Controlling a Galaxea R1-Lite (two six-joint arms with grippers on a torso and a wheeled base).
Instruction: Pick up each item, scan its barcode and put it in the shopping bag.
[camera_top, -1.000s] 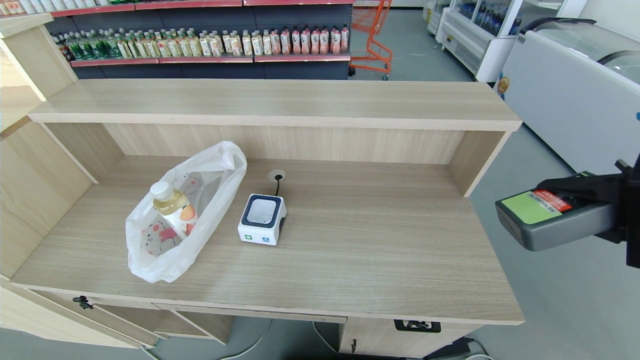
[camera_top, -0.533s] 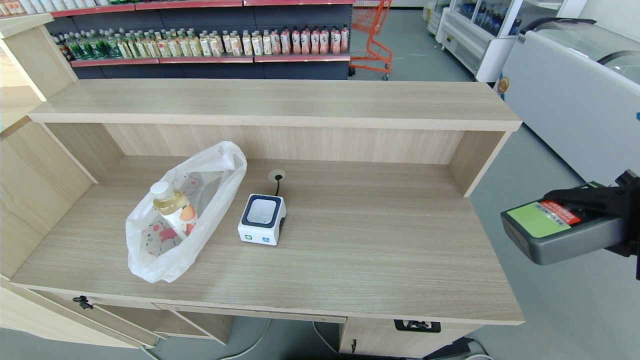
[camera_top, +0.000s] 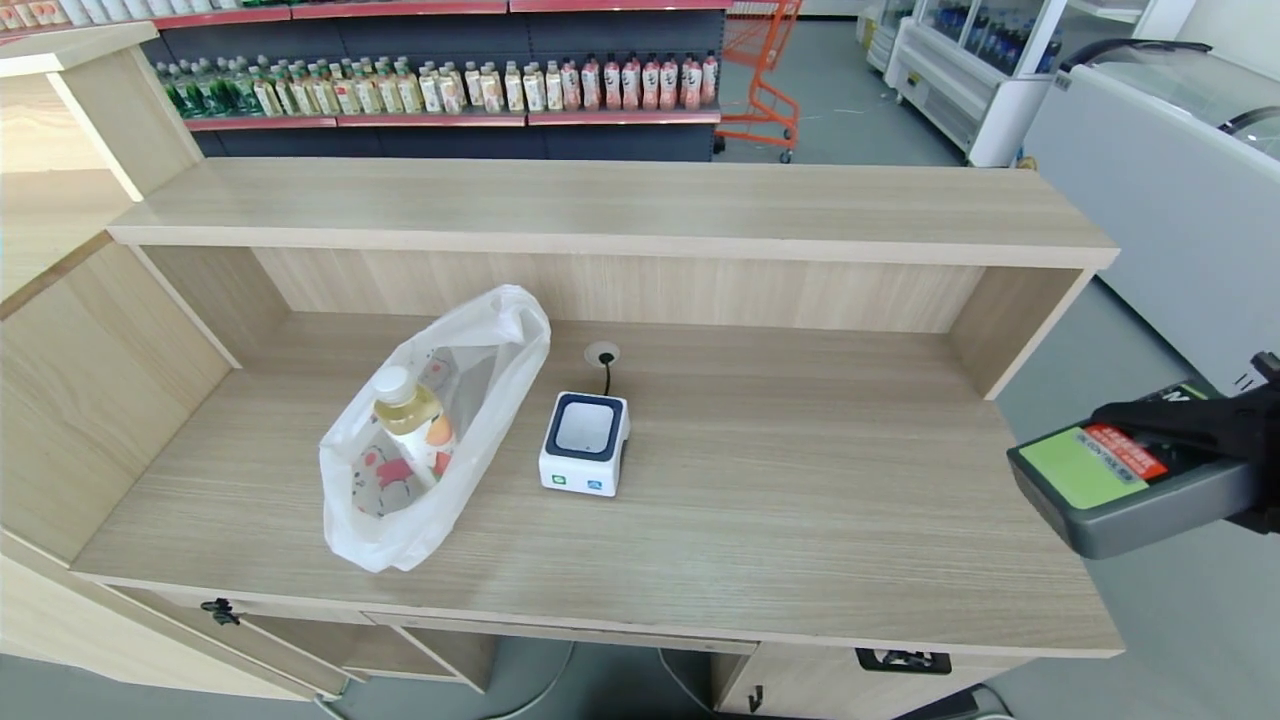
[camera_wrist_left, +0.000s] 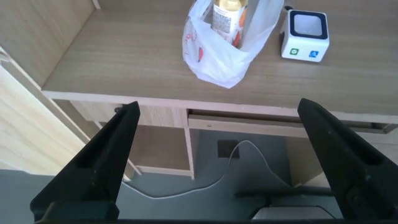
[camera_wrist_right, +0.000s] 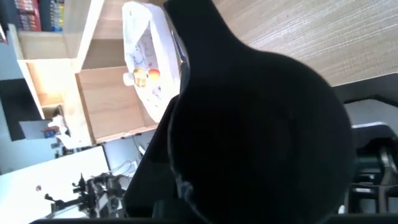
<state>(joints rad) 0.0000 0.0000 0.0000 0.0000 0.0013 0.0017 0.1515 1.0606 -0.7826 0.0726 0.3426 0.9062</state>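
Scanner (camera_top: 585, 455) beside shopping bag (camera_top: 400, 540), bottle (camera_top: 412, 420) inside, right tool (camera_top: 1150, 455) gripping box (camera_top: 1075, 470)

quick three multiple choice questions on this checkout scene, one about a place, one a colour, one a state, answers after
1. Where is the white-capped drink bottle?
A) in the white plastic shopping bag
B) on top of the scanner
C) on the upper ledge

2. What colour is the body of the small square scanner box?
A) red
B) white
C) yellow

3. What state is the right gripper in?
A) open and empty
B) shut on the grey box with a green and red label
C) shut on a bottle

Answers:
1 A: its cap and label show inside the bag's open mouth.
2 B: white sides surround a dark-framed window.
3 B: it clamps over the box's labelled face.
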